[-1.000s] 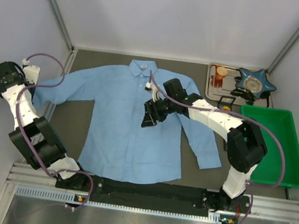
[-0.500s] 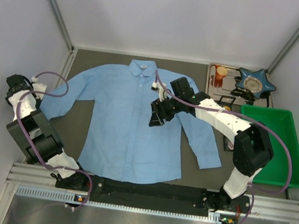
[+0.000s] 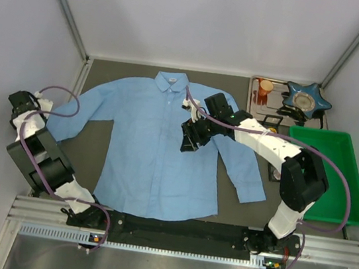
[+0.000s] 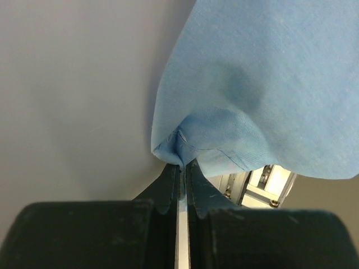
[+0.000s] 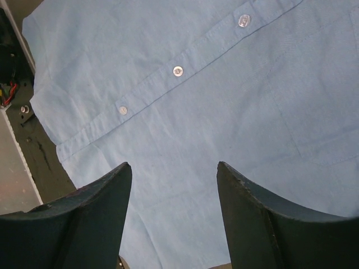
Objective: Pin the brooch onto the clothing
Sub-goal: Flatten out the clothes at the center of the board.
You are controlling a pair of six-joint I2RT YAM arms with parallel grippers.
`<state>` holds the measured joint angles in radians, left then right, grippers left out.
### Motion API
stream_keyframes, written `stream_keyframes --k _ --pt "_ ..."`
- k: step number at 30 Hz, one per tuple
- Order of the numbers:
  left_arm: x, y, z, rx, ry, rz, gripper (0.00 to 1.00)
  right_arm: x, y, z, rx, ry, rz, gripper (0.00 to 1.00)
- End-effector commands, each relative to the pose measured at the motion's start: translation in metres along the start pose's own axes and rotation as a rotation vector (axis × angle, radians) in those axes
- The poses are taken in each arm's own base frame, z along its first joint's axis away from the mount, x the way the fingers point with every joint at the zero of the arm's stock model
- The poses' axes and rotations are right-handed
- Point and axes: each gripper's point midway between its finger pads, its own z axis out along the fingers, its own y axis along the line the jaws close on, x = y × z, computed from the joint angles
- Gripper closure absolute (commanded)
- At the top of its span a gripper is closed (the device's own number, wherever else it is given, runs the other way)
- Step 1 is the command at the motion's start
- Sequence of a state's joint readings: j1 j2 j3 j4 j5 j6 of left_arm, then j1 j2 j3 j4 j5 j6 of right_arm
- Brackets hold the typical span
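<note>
Light blue shirt [image 3: 144, 149] spread flat on table [image 3: 91, 145], collar far, hem near; long axis near-to-far. Left sleeve end [image 4: 190, 140] clamped in left gripper [image 4: 182, 171]. Right gripper [image 3: 190, 138] held spread directly above chest, beside button placket [image 5: 178, 70]; right arm nearer. Brooch not made out.

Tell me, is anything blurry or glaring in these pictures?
Top external view: even light, no harsh glare, shirt sharp with only faint shadows. Left wrist view: sleeve weave clear, the near jaws soft and dark. Right wrist view: buttons crisp, jaws slightly blurred.
</note>
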<state>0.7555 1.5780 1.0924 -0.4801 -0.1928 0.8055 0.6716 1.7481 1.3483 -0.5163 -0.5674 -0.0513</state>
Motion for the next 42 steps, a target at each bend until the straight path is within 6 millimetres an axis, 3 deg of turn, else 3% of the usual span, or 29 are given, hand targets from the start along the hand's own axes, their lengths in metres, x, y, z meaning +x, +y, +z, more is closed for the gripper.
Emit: stream_keyframes --k 1,2,3,4,7,9,10,12,13,18,22,24,27,32,34,37,42 --pt "-0.004 0.014 0.014 -0.07 -0.009 -0.06 0.89 -0.024 -0.003 -0.01 0.027 -0.048 -0.062 0.38" --pt "-0.006 0.012 0.015 -0.061 -0.015 -0.067 0.84 -0.02 -0.005 -0.009 0.04 -0.033 -0.06 0.37" --pt "-0.007 0.009 0.012 -0.049 -0.029 -0.071 0.71 -0.02 -0.007 -0.011 0.05 -0.03 -0.075 0.37" --pt "-0.013 0.009 0.005 -0.044 -0.072 -0.077 0.64 -0.019 -0.009 -0.012 0.061 -0.024 -0.082 0.36" --pt "-0.038 0.012 -0.018 -0.016 -0.202 -0.111 0.5 -0.013 -0.016 -0.019 0.085 -0.007 -0.084 0.29" --pt "-0.051 0.002 -0.031 0.062 -0.27 -0.097 0.43 -0.012 -0.016 -0.024 0.078 -0.005 -0.07 0.28" --pt "-0.067 -0.01 -0.044 0.132 -0.35 -0.073 0.41 -0.012 -0.02 -0.026 0.079 -0.006 -0.06 0.28" --pt "-0.079 -0.027 -0.057 0.202 -0.408 -0.019 0.39 -0.011 -0.021 -0.031 0.073 -0.006 -0.056 0.28" --pt "-0.091 -0.052 -0.069 0.286 -0.466 0.072 0.34 -0.011 -0.023 -0.032 0.073 -0.007 -0.051 0.28" --pt "-0.117 -0.141 -0.086 0.542 -0.547 0.348 0.39 0.001 -0.034 -0.036 0.095 0.023 -0.034 0.3" --pt "-0.145 -0.18 -0.081 0.659 -0.576 0.432 0.44 0.012 -0.044 -0.05 0.14 0.05 -0.01 0.32" --pt "-0.155 -0.196 -0.091 0.748 -0.583 0.442 0.43 0.018 -0.058 -0.066 0.192 0.049 0.015 0.33" --pt "-0.16 -0.211 -0.104 0.793 -0.601 0.428 0.37 0.045 -0.074 -0.094 0.301 0.09 0.022 0.33" --pt "-0.151 -0.228 -0.111 0.801 -0.597 0.408 0.28 0.119 -0.082 -0.134 0.455 0.242 -0.055 0.33" --pt "-0.147 -0.232 -0.104 0.79 -0.57 0.393 0.27 0.146 -0.082 -0.135 0.459 0.309 -0.075 0.33" --pt "-0.144 -0.238 -0.1 0.824 -0.528 0.357 0.27 0.168 -0.081 -0.132 0.448 0.36 -0.07 0.34" --pt "-0.149 -0.239 -0.095 0.824 -0.501 0.282 0.26 0.198 -0.1 -0.119 0.478 0.448 -0.075 0.39"
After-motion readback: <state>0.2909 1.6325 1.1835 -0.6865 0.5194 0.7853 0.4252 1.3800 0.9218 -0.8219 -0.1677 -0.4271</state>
